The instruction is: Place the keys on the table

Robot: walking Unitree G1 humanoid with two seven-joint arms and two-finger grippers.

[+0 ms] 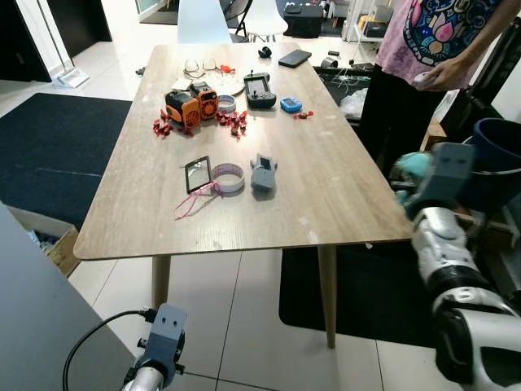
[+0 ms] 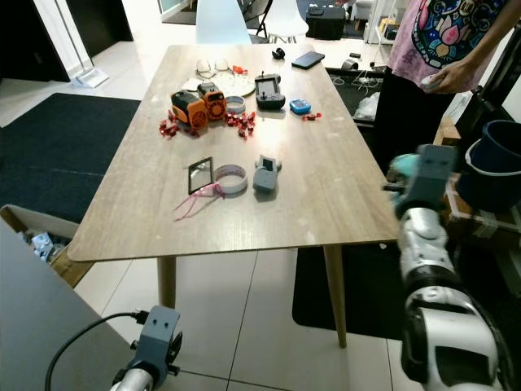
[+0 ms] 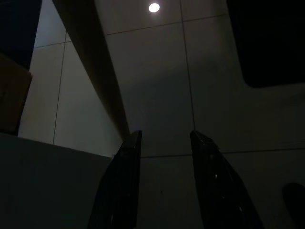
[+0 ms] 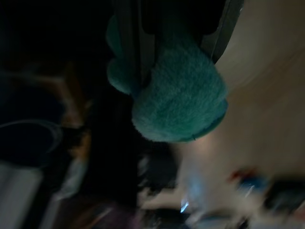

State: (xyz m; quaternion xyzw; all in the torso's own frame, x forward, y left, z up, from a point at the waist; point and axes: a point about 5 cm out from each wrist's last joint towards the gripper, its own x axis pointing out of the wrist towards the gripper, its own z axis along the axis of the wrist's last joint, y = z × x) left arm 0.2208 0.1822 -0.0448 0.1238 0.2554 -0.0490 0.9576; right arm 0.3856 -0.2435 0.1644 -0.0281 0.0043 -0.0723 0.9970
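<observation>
- Nearest the lens, low at the frame's foot: left arm idle above the tiled floor [image 1: 244,309], a black cable looping from its wrist; left jaws parted, the two black fingers [image 3: 125,191] apart with bare tile between them in the dim left wrist view.
- Right arm raised off the bench's [image 1: 326,195] right side, near its front corner; right jaws clamped on the keys [image 4: 181,102], seen as a teal fluffy fob bulging out between the fingers [image 4: 138,43].
- Keys in the air just beyond the bench's right edge, not touching the wood; metal parts of the bunch too hidden to make out.
- On the bench's near half, a loose cluster: small black-framed panel [image 1: 198,173] propped at a tilt, pale tape ring [image 1: 229,177] just beside it, grey gadget [image 1: 263,173] a little to the right, pink string [image 1: 194,201] trailing toward the front edge.
- Farther back: two orange devices [image 1: 183,107] side by side, scattered red bits [image 1: 236,122] around them, black handheld controller [image 1: 260,90], small blue item [image 1: 291,104], spectacles [image 1: 202,65] and a dark phone [image 1: 295,58] near the far end.
- Standing at the bench's far right: a person in a patterned pink shirt [image 1: 431,37], one hand [image 1: 444,75] held at the waist.
- Blue bucket [image 1: 496,151] beyond the right arm; dark rug [image 1: 49,155] on the left; white chairs [image 1: 203,20] at the far end.
</observation>
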